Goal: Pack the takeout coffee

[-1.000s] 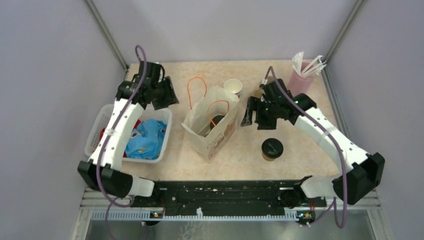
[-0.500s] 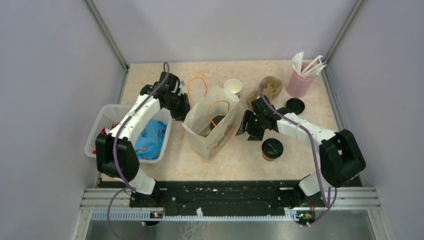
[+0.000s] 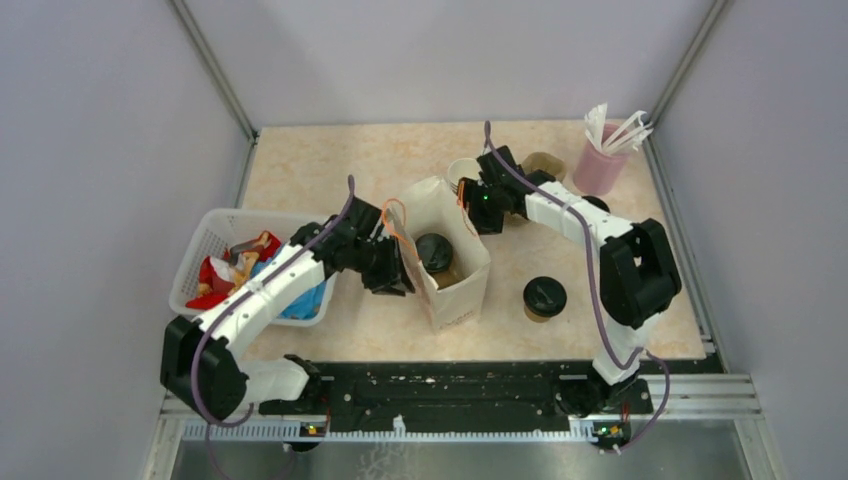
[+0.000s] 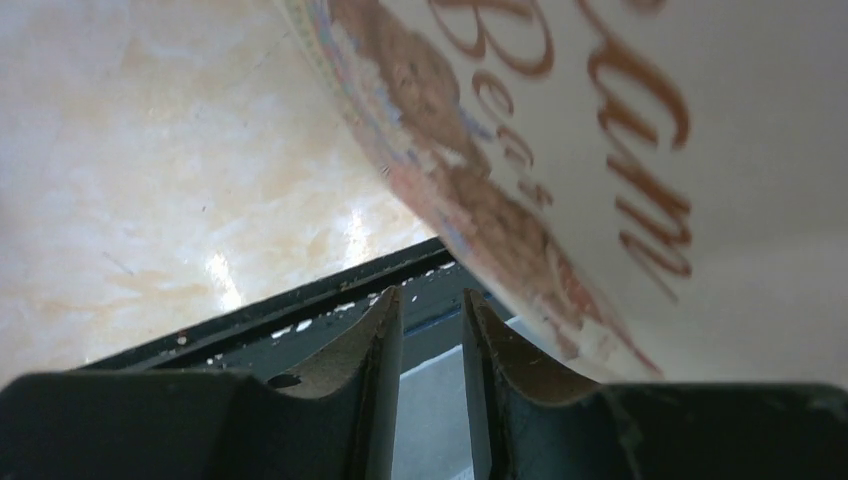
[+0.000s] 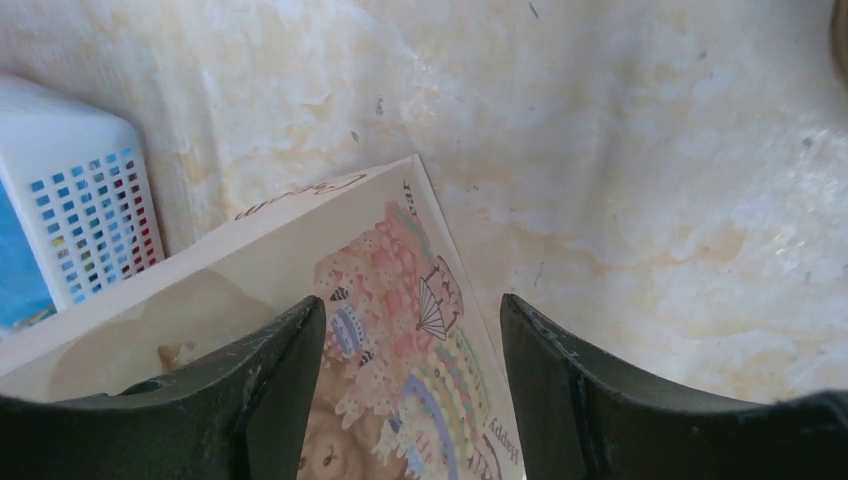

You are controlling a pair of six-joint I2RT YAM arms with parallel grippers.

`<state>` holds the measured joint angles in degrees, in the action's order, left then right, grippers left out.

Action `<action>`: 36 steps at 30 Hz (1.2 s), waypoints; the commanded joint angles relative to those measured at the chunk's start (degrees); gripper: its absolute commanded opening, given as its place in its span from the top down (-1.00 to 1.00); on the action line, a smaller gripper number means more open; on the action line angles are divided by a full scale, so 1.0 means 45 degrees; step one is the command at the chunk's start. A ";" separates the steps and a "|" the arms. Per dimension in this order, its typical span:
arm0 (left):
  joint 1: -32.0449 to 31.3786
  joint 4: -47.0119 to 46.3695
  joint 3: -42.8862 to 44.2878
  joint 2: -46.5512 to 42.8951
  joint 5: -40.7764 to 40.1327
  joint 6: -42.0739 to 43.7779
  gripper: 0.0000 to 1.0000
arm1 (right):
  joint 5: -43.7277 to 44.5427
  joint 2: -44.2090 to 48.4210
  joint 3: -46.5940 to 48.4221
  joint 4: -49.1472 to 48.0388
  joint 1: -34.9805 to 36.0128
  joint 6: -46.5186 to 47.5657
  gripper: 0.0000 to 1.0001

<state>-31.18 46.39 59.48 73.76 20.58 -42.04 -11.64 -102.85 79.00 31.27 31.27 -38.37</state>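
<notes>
Takeout coffee, two lidded cups in all. First cup point(image 3: 434, 250) down inside the one open paper bag point(image 3: 462, 290) at mid-table, black lid up, long axis vertical as far as shows. Second cup point(image 3: 544, 297) out on the table point(image 3: 330, 165), right of the bag and apart from it, likewise upright with lid up. Left pincer point(image 4: 427, 300) at the bag's left side, fingers narrow, slim gap with nothing seen in it. Right pincer point(image 5: 412, 300) at the bag's far rim, fingers wide, printed wall between them, contact unclear. Elsewhere: one lidless paper cup point(image 3: 463, 168) behind the bag, one pulp carrier point(image 3: 547, 162), one pink cup point(image 3: 598, 165) of white sticks, one white basket point(image 3: 215, 225) at left.
</notes>
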 commanded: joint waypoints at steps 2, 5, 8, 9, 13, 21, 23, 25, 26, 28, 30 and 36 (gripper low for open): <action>-0.0069 0.0223 -0.0737 -0.1892 -0.1230 -0.1156 0.27 | 0.0066 0.0415 0.0506 0.1716 -0.0903 0.2473 -0.31; -0.0080 0.1032 -0.0782 -0.2503 -0.1679 -0.1170 0.24 | 0.0025 0.0950 0.0040 0.2021 -0.1297 0.3487 -0.31; -0.0073 0.0682 -0.1572 -0.2960 -0.1488 -0.1679 0.26 | -0.0358 0.0984 -0.0410 0.2218 -0.1161 0.3835 -0.30; -0.0099 0.0210 -0.1939 -0.3100 -0.1262 -0.1969 0.29 | -0.0511 0.1015 -0.0630 0.2047 -0.1034 0.3829 -0.30; -0.0325 -0.1490 -0.2710 -0.3120 -0.0788 -0.3022 0.36 | -0.0879 0.0886 -0.0776 0.1373 -0.0610 0.3232 -0.29; -0.2145 -0.3718 -0.2752 -0.1849 -0.0949 -0.4855 0.40 | -0.2232 -0.0905 0.1739 0.0371 -0.0073 0.2036 -0.27; -0.2615 -0.4122 -0.2775 -0.1607 -0.1070 -0.5330 0.41 | -0.1938 -0.1474 0.2880 0.0964 -0.0097 0.2256 -0.28; -0.2835 -0.4032 -0.2815 -0.1652 -0.1190 -0.5569 0.40 | -0.1688 -0.1947 0.4104 0.1882 -0.0315 0.2763 -0.30; -0.2871 -0.3939 -0.2880 -0.1818 -0.1208 -0.5551 0.38 | -0.1571 -0.2057 0.4546 0.2305 -0.0479 0.2960 -0.31; -0.2874 -0.3197 -0.2861 -0.2280 -0.1463 -0.5353 0.34 | -0.1162 -0.2012 0.5029 0.3243 -0.0964 0.3411 -0.34; -0.2858 -0.1958 -0.2750 -0.2896 -0.1984 -0.4904 0.28 | -0.0089 -0.1660 0.5586 0.4702 -0.1330 0.4193 -0.38; -0.2837 0.1338 -0.0964 -0.5016 -0.4308 -0.3489 -0.13 | 0.3171 0.1342 0.4516 0.7913 -0.1470 0.6017 -0.86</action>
<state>-43.97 43.00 48.18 56.75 9.21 -62.15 -7.60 -109.14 101.89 55.02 24.49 -17.45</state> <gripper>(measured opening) 0.507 0.859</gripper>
